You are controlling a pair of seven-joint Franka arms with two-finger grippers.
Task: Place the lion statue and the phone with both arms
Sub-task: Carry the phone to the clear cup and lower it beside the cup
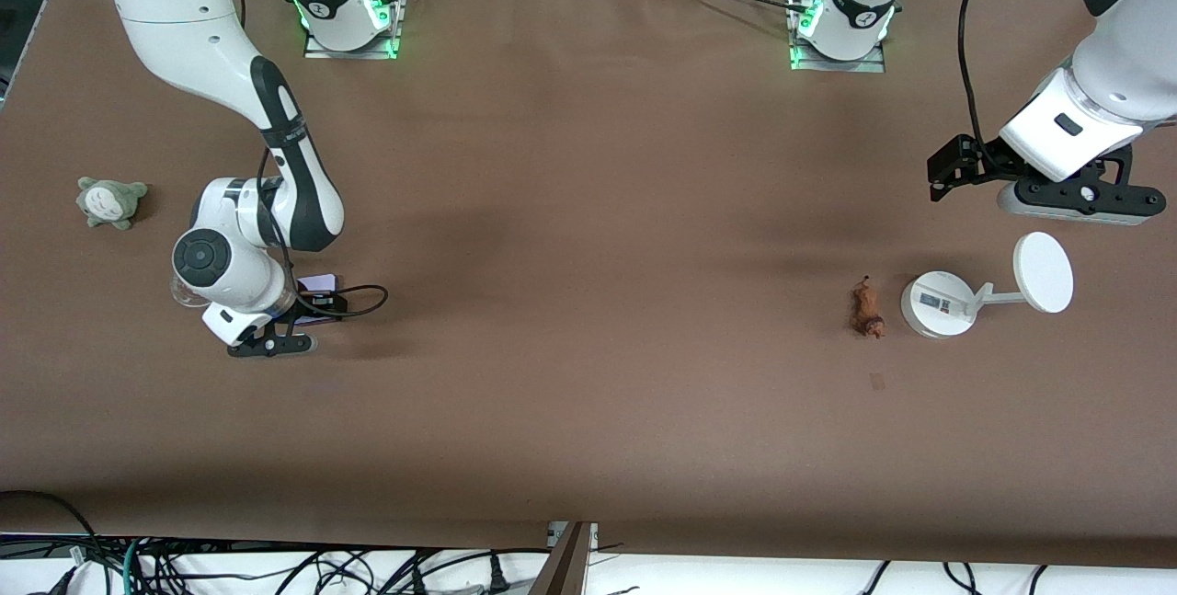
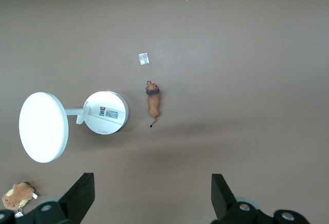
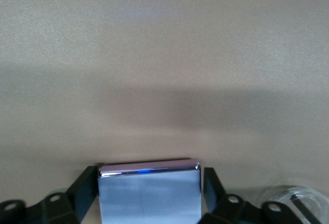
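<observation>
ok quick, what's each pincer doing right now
Left pincer: open, holding nothing, up over the table near the white round-based stand.
Right pincer: open, fingers either side of the flat lavender phone.

The table (image 1: 588, 209), filling the frame, wears a matt brown covering like paper or cloth, faintly creased along its upper edge. The phone (image 3: 149, 196), at the bottom centre of the right wrist view, looks smooth and glossy, its lavender face reflective with a shiny metallic rim, while the lion statue (image 2: 153, 102) mid-frame in the left wrist view seems hard, semi-matt moulded plastic. The white stand (image 1: 938, 303), lower right of the front view, is smooth satin plastic; the grey plush (image 1: 110, 201) at mid left is fuzzy cloth.
</observation>
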